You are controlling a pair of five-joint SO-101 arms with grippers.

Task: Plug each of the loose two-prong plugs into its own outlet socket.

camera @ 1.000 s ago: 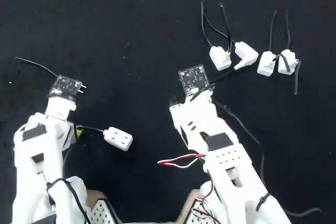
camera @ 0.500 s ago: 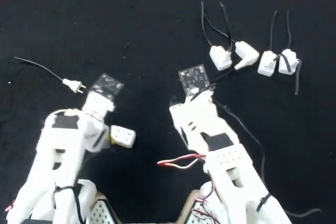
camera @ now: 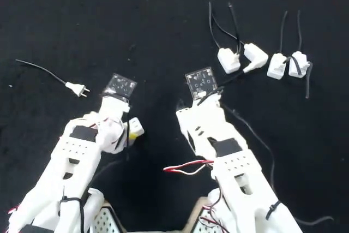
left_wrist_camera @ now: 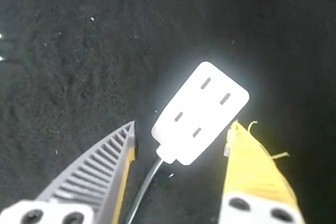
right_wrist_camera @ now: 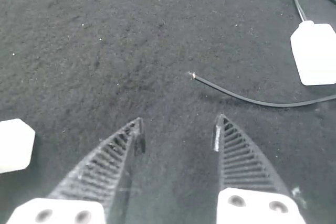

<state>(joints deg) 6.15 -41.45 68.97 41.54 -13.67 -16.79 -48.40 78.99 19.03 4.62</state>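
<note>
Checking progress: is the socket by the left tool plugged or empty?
Empty: the socket shows four bare slots, nothing inserted.

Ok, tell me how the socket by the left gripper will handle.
The socket looks like rigid, smooth plastic, so it may slip when squeezed. It lies flat and seems light, so a nudge would likely slide it. Its thin cord will probably trail limply.

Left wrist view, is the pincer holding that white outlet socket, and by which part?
Nothing is held. The left pincer is open, straddling the cord end of the white plastic four-slot outlet socket, with a visible gap on one side.
</note>
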